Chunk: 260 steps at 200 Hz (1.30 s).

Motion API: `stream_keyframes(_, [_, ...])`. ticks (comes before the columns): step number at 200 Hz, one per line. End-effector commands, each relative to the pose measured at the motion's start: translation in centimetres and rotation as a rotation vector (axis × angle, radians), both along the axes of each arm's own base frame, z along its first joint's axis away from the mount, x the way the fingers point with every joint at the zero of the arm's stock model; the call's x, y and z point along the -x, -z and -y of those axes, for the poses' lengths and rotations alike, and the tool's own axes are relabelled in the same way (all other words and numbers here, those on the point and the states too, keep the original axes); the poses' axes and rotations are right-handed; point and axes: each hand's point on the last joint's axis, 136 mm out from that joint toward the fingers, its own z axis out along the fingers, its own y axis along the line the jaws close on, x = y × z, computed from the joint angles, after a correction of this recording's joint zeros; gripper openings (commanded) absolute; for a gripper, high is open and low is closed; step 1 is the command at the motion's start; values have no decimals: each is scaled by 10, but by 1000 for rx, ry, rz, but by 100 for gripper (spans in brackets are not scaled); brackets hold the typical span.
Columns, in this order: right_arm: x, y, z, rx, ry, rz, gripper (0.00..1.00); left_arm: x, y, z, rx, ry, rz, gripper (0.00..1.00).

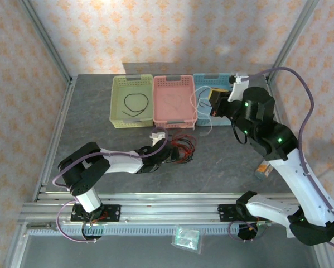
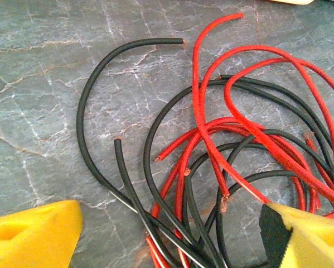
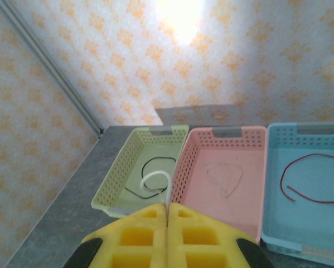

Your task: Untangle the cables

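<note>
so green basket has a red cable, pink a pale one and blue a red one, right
No, the green basket holds a black cable, as the right wrist view shows. The pink basket has a pale cable, the blue basket a red cable.

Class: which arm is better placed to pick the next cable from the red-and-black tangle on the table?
Left. The open left gripper hangs directly over the tangle. The right gripper is shut on a white cable by the blue basket.

Black-and-white arms [image 1: 292, 173] with yellow jaws
</note>
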Motion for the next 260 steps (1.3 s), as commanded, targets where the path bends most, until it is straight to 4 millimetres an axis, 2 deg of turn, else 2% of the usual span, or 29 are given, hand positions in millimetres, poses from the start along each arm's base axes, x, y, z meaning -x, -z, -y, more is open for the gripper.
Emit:
stream_keyframes(1, [5, -50, 20, -45, 73, 138, 0, 10, 17, -27, -85, -51, -43, 87])
stream_keyframes(33, [2, -70, 24, -30, 100, 188, 0, 9, 14, -25, -78, -50, -38, 87])
stream_keyframes(52, [-8, -69, 25, -14, 137, 178, 0, 8, 3, -24, -71, -52, -25, 87])
stream_keyframes(76, [-24, -57, 24, -1, 190, 152, 0, 4, -28, -21, -64, -51, 26, 90])
stream_keyframes(106, [-45, -39, 12, 9, 200, 128, 0, 2, -68, -27, -70, -69, 98, 90])
stream_keyframes(120, [-52, -33, 9, 1, 210, 121, 0, 5, -81, -34, -56, -76, 125, 90])
stream_keyframes(126, [-62, -22, 3, 11, 215, 98, 0, 6, -87, -37, -52, -80, 138, 90])
stream_keyframes(168, [-88, 9, -13, -14, 230, 60, 0, 8, -134, -70, -48, -136, 270, 90])
stream_keyframes(188, [-101, 21, -22, -3, 227, 38, 0, -1, -157, -76, 8, -150, 312, 90])
stream_keyframes(215, [-120, 33, -33, 10, 212, 11, 0, -16, -185, -68, 145, -92, 353, 92])
stream_keyframes(236, [-136, 39, -40, -25, 178, -14, 0, -29, -201, -65, 210, -65, 373, 93])
stream_keyframes(260, [-157, 54, -46, -41, 174, -63, 0, -46, -214, -62, 281, -58, 385, 93])
